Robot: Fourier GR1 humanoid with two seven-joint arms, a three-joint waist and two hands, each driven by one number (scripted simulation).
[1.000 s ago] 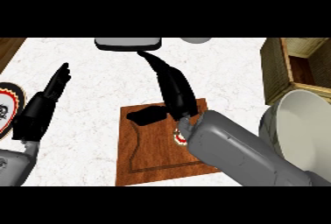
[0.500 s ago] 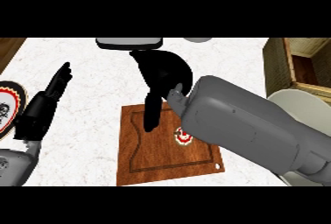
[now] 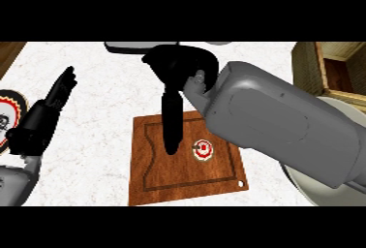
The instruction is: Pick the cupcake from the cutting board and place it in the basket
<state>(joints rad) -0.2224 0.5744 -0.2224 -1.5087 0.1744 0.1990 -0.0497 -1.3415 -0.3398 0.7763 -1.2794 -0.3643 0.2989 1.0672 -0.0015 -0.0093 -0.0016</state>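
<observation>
— Where is the cupcake (image 3: 204, 148) right now?

— It sits on the cutting board (image 3: 187, 181), toward the board's right side, in plain sight with its red and white top facing up. Nothing is holding it.

— And your right hand (image 3: 174, 82)?

— It hangs above the board's far edge, fingers stretched long and pointing down at the board, their tips just left of the cupcake. The hand is released, grasping nothing. My grey forearm (image 3: 279, 126) crosses over the board's right far corner.

— So which step are you on?

— The reach, I judge. The pick has not happened yet: the cupcake is apart from my fingers, though near them.

— What does the next move call for?

— I need to shift the fingertips a little to the right, so the cupcake lies between thumb and fingers, then lower and curl round it. After that comes a lift and a carry to the basket (image 3: 336, 169), which I take to be the woven box at the top right, beyond the board. I can see only part of its inside from here.

— Your left hand (image 3: 46, 114)?

— Resting left of the board on the table (image 3: 93, 145), fingers straight, well apart from the cupcake. A patterned plate (image 3: 7, 116) shows beyond it at the edge.
</observation>
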